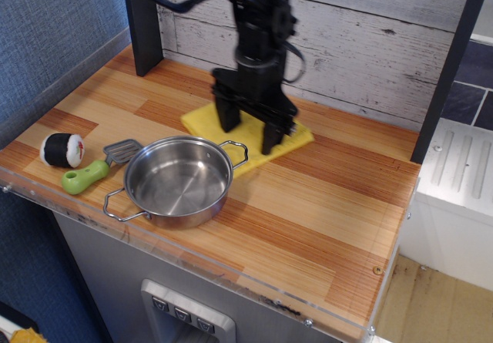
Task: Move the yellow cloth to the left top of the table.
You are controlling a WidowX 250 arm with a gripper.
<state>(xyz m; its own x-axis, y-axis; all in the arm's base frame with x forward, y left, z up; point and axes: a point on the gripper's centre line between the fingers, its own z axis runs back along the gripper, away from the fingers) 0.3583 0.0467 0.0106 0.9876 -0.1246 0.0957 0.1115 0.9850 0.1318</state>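
Note:
The yellow cloth (248,136) lies flat on the wood-plank table (308,204), at the back middle, just behind the steel pan. My gripper (248,126) points down onto the cloth's middle. Its two black fingers (226,116) stand wide apart with their tips pressed into the cloth, dragging it along. The arm is blurred by motion. The part of the cloth under the gripper is hidden.
A steel pan (179,181) with two handles sits front of the cloth, its right handle touching the cloth's edge. A green-handled spatula (96,170) and a sushi-roll toy (62,149) lie at the left. A dark post (142,23) stands at the back left corner.

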